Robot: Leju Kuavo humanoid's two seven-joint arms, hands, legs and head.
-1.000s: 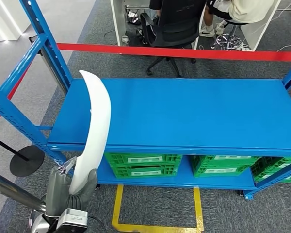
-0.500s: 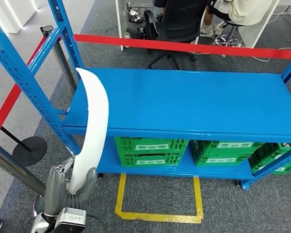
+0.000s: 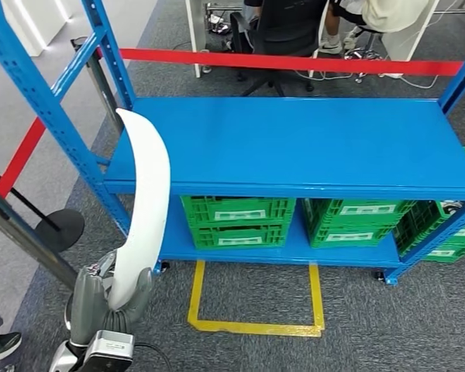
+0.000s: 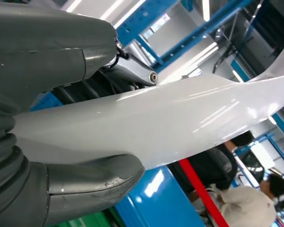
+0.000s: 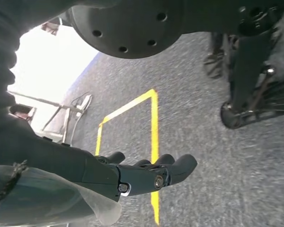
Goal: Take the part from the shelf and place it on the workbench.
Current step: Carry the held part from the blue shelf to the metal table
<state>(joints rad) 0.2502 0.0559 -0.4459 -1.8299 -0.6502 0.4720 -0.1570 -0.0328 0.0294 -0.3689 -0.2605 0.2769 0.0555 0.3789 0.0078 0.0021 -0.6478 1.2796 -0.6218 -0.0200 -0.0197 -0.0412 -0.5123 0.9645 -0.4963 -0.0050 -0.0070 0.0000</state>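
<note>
Head view: your left robot hand grips the white part; right robot hand hangs empty, fingers apart. Carry it to the desk next.

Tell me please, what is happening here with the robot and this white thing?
The robot's left hand holds a long curved white part by its lower end, pointing up, in front of a blue rack. The rack's top shelf is bare; green crates sit on the lower one. The right hand hangs over the carpet near a yellow floor mark, holding nothing. The part is not set down yet.
</note>
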